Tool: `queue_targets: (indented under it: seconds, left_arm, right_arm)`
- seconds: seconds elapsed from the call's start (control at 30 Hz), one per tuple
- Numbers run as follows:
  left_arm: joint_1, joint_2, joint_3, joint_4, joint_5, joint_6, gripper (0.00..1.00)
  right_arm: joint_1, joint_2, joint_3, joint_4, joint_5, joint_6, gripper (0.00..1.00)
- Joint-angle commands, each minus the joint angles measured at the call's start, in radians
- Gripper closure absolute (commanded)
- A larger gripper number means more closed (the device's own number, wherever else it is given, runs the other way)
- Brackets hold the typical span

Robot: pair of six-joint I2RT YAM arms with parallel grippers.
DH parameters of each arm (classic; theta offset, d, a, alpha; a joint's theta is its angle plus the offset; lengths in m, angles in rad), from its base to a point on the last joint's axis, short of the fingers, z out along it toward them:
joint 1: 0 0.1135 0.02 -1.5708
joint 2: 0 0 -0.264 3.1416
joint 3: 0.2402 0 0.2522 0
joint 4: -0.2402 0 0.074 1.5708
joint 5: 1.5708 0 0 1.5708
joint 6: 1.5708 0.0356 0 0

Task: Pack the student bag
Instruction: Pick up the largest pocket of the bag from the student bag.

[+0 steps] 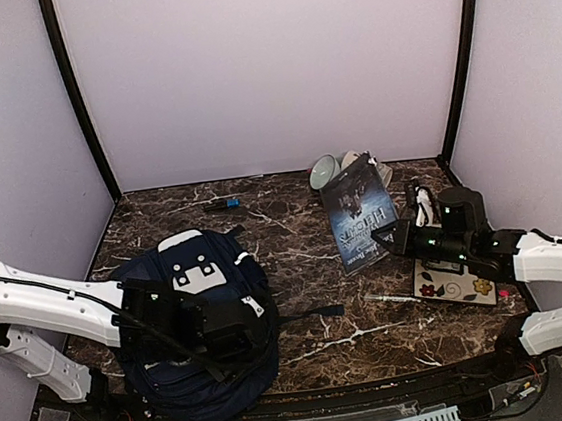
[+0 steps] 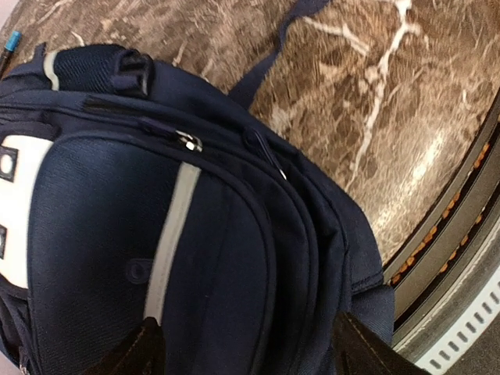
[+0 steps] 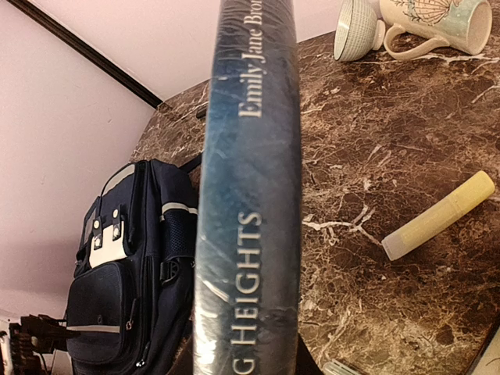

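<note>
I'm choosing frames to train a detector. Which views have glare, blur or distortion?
Left wrist: glare whitens the marble table near its edge; the fingers are dark, unfocused shapes. Right wrist: the book looms close and soft, blocking the middle. Top external: even light, the student bag nearly black.

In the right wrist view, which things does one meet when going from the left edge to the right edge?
student bag → book → bowl → mug. The yellow stick shares the mug's span, so it is left out.
</note>
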Motion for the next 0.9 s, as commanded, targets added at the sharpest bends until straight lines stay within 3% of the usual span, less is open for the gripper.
queue_targets:
  seconds: [0.0, 0.27, 0.4, 0.53, 0.63, 0.87]
  left_arm:
    - [-0.032, 0.094, 0.017, -0.072, 0.035, -0.027, 0.25]
    - [-0.031, 0.183, 0.019, -0.104, -0.034, -0.093, 0.31]
    - [-0.019, 0.202, 0.028, -0.128, -0.092, -0.131, 0.57]
    - [0.003, 0.204, 0.037, -0.156, -0.145, -0.160, 0.76]
    - [0.019, 0.183, 0.045, -0.148, -0.182, -0.167, 0.98]
    - [0.064, 0.073, 0.057, -0.043, -0.247, -0.099, 1.00]
  right_arm:
    - [0.008, -0.008, 0.016, 0.219, -0.013, -0.014, 1.00]
    - [0.008, -0.002, 0.004, 0.225, -0.006, -0.026, 1.00]
    - [0.008, -0.012, 0.006, 0.210, -0.012, -0.033, 1.00]
    - [0.007, -0.026, 0.014, 0.180, -0.006, -0.045, 1.00]
    - [0.008, -0.045, 0.011, 0.172, 0.002, -0.049, 1.00]
    - [0.008, -0.042, 0.004, 0.170, -0.012, -0.041, 1.00]
